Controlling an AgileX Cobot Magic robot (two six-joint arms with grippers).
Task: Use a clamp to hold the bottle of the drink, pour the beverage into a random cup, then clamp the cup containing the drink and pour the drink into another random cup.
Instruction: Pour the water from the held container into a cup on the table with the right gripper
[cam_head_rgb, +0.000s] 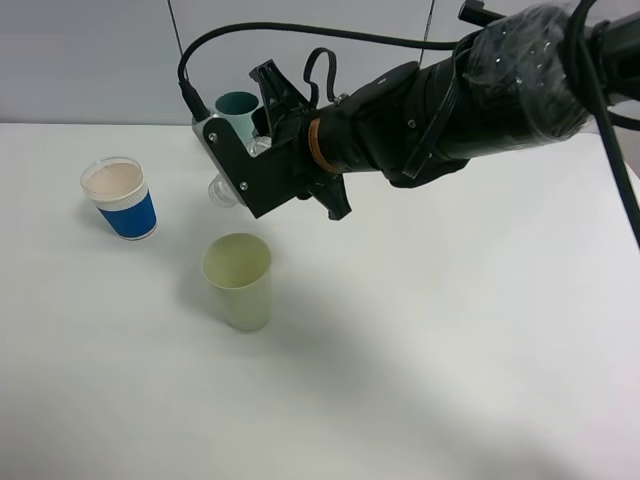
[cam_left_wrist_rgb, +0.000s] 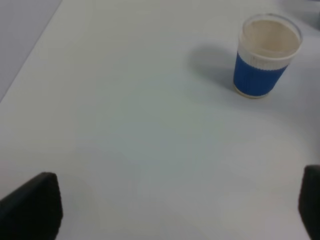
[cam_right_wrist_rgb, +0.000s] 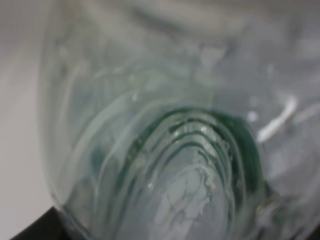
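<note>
The left gripper (cam_left_wrist_rgb: 170, 212) is held wide open and empty above the white table (cam_left_wrist_rgb: 125, 125), near the short blue-sleeved paper cup (cam_head_rgb: 120, 200). To the right of that cup, the pale yellow-green tapered plastic tumbler (cam_head_rgb: 238, 285) is stood upright. Above and behind it, the small clear plastic bottle (cam_head_rgb: 221, 188) is clamped in the closed right gripper (cam_head_rgb: 240, 160) and tipped mouth-down. The first pour is judged to be in hand, though no stream can be made out. Next, the mouth must be centred over the tumbler rim and the tilt increased gradually.

Pale yellow-green cup (cam_head_rgb: 238, 282), blue-sleeved cup (cam_head_rgb: 130, 217) with white band (cam_left_wrist_rgb: 262, 58), teal cup (cam_head_rgb: 238, 105), clear bottle (cam_right_wrist_rgb: 165, 140), black arm (cam_head_rgb: 480, 90), orange ring (cam_head_rgb: 316, 143)
</note>
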